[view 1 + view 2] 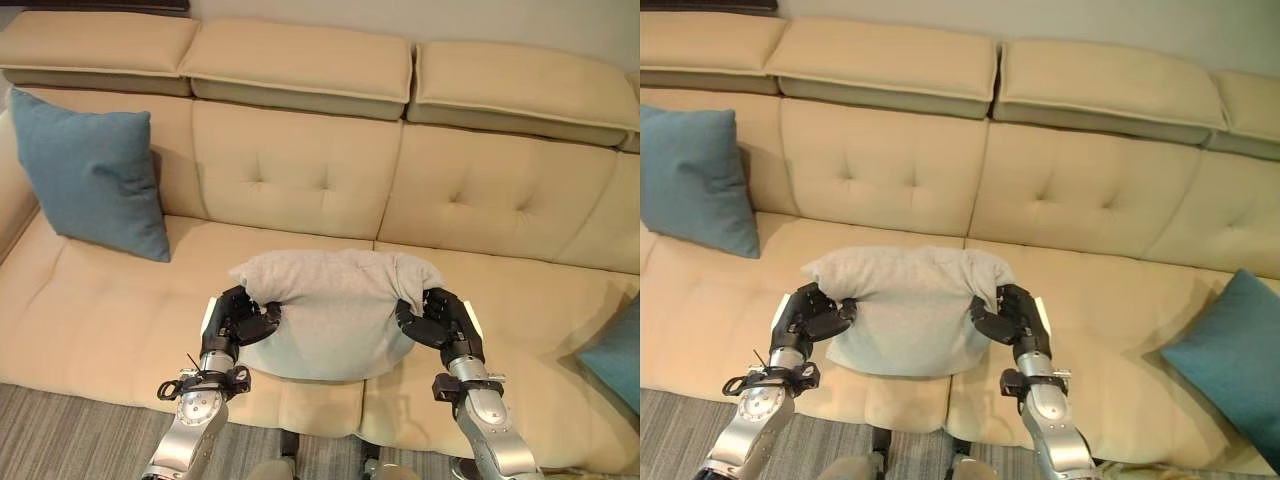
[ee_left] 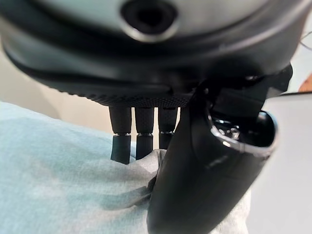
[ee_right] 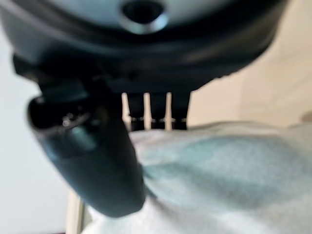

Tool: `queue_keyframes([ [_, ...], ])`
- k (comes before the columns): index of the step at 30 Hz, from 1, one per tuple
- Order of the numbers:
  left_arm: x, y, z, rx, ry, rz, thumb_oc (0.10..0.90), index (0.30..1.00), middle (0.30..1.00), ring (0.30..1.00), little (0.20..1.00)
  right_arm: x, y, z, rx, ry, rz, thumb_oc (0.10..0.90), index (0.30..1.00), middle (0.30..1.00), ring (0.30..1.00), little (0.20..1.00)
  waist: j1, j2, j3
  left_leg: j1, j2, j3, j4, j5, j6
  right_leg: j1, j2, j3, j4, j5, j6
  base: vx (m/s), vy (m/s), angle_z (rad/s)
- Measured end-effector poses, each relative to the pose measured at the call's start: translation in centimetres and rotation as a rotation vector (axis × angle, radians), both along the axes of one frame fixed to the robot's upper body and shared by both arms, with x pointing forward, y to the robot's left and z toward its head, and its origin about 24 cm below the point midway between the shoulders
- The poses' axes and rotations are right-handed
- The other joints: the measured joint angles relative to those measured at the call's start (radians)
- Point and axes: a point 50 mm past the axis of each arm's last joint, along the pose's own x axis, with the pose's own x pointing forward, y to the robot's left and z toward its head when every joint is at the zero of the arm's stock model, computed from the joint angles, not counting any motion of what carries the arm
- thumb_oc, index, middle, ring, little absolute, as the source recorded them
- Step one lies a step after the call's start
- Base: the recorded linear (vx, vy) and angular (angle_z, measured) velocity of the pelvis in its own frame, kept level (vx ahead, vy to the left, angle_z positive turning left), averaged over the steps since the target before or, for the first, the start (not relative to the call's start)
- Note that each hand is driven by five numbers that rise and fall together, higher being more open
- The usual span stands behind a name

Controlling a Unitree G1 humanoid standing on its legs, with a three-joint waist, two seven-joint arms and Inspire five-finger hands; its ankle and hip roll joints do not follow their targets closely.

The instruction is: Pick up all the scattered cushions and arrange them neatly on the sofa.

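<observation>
1. Notice, your left hand (image 1: 240,318) was curled onto the grey cushion (image 1: 335,310) at its left end.
2. That cushion was held crosswise in the air above the sofa (image 1: 300,170) seat, between both hands.
3. Your right hand (image 1: 435,318) clutched its right end.

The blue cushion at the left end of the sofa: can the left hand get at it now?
Probably not yet. The left hand and right hand both clutch the grey cushion; the blue cushion leans apart against the backrest.
</observation>
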Motion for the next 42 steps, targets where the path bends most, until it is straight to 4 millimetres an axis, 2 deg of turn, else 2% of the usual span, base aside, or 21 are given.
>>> queue_keyframes([
  [3,1.1,-0.8,1.0,0.002,-0.048,0.007,0.4,0.3,0.3,0.3,0.3,1.1,-0.1,1.1,-0.01,-0.048,-0.036,0.4,0.3,0.3,0.3,0.3,-0.005,0.004,-0.002,-0.011,0.009,0.001,0.0,0.003,-0.006,-0.013,0.008,0.0,0.0,0.001,-0.002,0.05,-0.004,-0.02],
  [6,2.8,-1.2,2.7,0.002,-0.116,0.038,0.4,0.3,0.3,0.3,0.3,3.2,0.4,3.6,-0.032,-0.147,-0.06,0.4,0.3,0.3,0.3,0.3,-0.013,0.006,-0.003,-0.031,0.012,0.003,0.0,0.008,-0.013,-0.035,0.011,0.002,0.0,0.007,-0.009,0.05,0.003,-0.03],
  [9,4.7,-1.7,5.2,-0.001,-0.21,0.083,0.4,0.3,0.3,0.3,0.3,5.4,1.2,6.9,-0.042,-0.277,-0.08,0.4,0.3,0.3,0.3,0.3,-0.014,0.013,-0.007,-0.055,0.013,0.009,0.0,0.013,-0.018,-0.061,0.012,0.007,0.0,0.016,-0.015,-0.01,0.007,-0.06],
  [14,6.7,-2.1,8.9,-0.011,-0.36,0.125,0.4,0.3,0.3,0.3,0.3,7.3,1.9,11.0,-0.084,-0.425,-0.095,0.4,0.3,0.3,0.3,0.3,-0.011,0.021,-0.011,-0.106,0.018,0.009,0.001,0.024,-0.022,-0.114,0.018,0.009,0.0,0.026,-0.022,-0.05,0.005,0.0],
  [16,8.4,-2.5,10.2,0.0,-0.399,0.137,0.4,0.3,0.3,0.3,0.3,8.7,2.1,12.8,-0.132,-0.474,-0.103,0.4,0.3,0.3,0.3,0.3,-0.009,0.027,-0.015,-0.144,0.019,0.009,0.001,0.033,-0.023,-0.151,0.021,0.009,0.0,0.035,-0.027,-0.13,0.013,-0.01],
  [17,9.6,-2.6,11.5,0.009,-0.429,0.152,0.4,0.3,0.3,0.3,0.3,9.8,1.9,14.6,-0.179,-0.515,-0.118,0.4,0.3,0.3,0.3,0.3,-0.006,0.031,-0.015,-0.188,0.02,0.008,0.001,0.047,-0.025,-0.195,0.022,0.01,0.0,0.047,-0.03,-0.08,0.017,-0.01],
  [19,10.7,-2.9,12.7,0.03,-0.448,0.145,0.4,0.3,0.3,0.3,0.3,10.4,1.5,15.9,-0.234,-0.548,-0.13,0.4,0.3,0.3,0.3,0.3,-0.001,0.033,-0.014,-0.227,0.021,0.007,0.001,0.056,-0.024,-0.233,0.022,0.009,0.0,0.055,-0.032,-0.06,0.015,0.01],
  [22,11.4,-3.2,12.5,0.054,-0.424,0.137,0.4,0.3,0.3,0.3,0.3,10.8,1.1,16.1,-0.293,-0.554,-0.17,0.4,0.3,0.3,0.3,0.3,-0.003,0.037,-0.012,-0.259,0.021,0.006,0.001,0.059,-0.025,-0.264,0.023,0.008,0.0,0.056,-0.032,-0.04,0.015,0.02],
  [25,11.9,-3.5,11.8,0.071,-0.391,0.127,0.4,0.3,0.3,0.3,0.3,11.1,1.0,15.7,-0.304,-0.535,-0.187,0.4,0.3,0.3,0.3,0.3,-0.021,0.044,-0.007,-0.304,0.02,0.004,0.002,0.059,-0.025,-0.307,0.024,0.007,0.0,0.056,-0.033,-0.02,0.01,0.03],
  [30,12.4,-3.4,12.4,0.082,-0.412,0.122,0.4,0.3,0.3,0.3,0.3,11.1,1.4,14.7,-0.267,-0.511,-0.215,0.4,0.3,0.3,0.3,0.3,-0.047,0.052,0.004,-0.343,0.02,0.011,0.001,0.06,-0.025,-0.35,0.023,0.01,0.001,0.058,-0.034,0.0,0.001,-0.04],
  [31,12.4,-3.3,12.4,0.085,-0.418,0.125,0.438,0.356,0.356,0.356,0.356,11.0,1.6,14.7,-0.258,-0.513,-0.216,0.4,0.3,0.3,0.3,0.3,-0.049,0.052,0.004,-0.343,0.021,0.012,0.001,0.06,-0.025,-0.35,0.022,0.01,0.001,0.058,-0.034,0.02,-0.002,-0.06],
  [32,12.4,-3.2,12.7,0.09,-0.43,0.134,0.775,0.862,0.862,0.862,0.862,11.0,1.7,14.8,-0.26,-0.521,-0.214,0.474,0.411,0.411,0.411,0.411,-0.05,0.052,0.004,-0.343,0.022,0.014,0.001,0.06,-0.025,-0.351,0.024,0.011,0.001,0.058,-0.034,0.01,0.0,-0.04],
  [33,12.4,-3.1,12.8,0.097,-0.435,0.138,0.8,0.9,0.9,0.9,0.9,11.0,1.7,14.9,-0.269,-0.526,-0.213,0.522,0.484,0.484,0.484,0.484,-0.05,0.052,0.004,-0.343,0.023,0.014,0.001,0.06,-0.025,-0.351,0.024,0.012,0.001,0.058,-0.034,0.0,0.002,-0.03],
  [34,12.4,-2.9,12.9,0.099,-0.438,0.143,0.8,0.9,0.9,0.9,0.9,11.0,1.8,14.9,-0.277,-0.53,-0.212,0.772,0.858,0.858,0.858,0.858,-0.051,0.052,0.004,-0.343,0.024,0.014,0.001,0.06,-0.025,-0.351,0.025,0.012,0.001,0.058,-0.034,0.0,0.0,0.0],
  [35,12.4,-2.9,12.9,0.101,-0.44,0.145,0.8,0.9,0.9,0.9,0.9,11.0,1.8,14.9,-0.278,-0.531,-0.212,0.772,0.858,0.858,0.858,0.858,-0.051,0.052,0.004,-0.343,0.025,0.015,0.001,0.06,-0.025,-0.351,0.025,0.012,0.001,0.058,-0.034,0.04,-0.003,0.0],
  [36,12.4,-2.8,13.0,0.099,-0.442,0.151,0.8,0.9,0.9,0.9,0.9,10.9,1.7,15.0,-0.282,-0.534,-0.216,0.8,0.9,0.9,0.9,0.9,-0.05,0.052,0.004,-0.343,0.025,0.016,0.001,0.06,-0.025,-0.351,0.026,0.012,0.001,0.058,-0.034,0.0,0.0,0.0],
  [37,12.4,-2.7,13.0,0.1,-0.443,0.155,0.8,0.9,0.9,0.9,0.9,10.9,1.6,15.0,-0.289,-0.536,-0.219,0.8,0.9,0.9,0.9,0.9,-0.049,0.052,0.004,-0.343,0.025,0.015,0.001,0.06,-0.025,-0.351,0.026,0.012,0.001,0.058,-0.034,0.0,0.0,0.0],
  [42,12.3,0.6,14.5,0.249,-0.491,0.211,0.8,0.9,0.9,0.9,0.9,11.2,1.1,16.8,-0.4,-0.595,-0.217,0.8,0.9,0.9,0.9,0.9,-0.047,0.054,0.009,-0.339,0.025,0.014,0.001,0.06,-0.025,-0.347,0.026,0.01,0.001,0.058,-0.034,0.0,0.0,0.0],
])
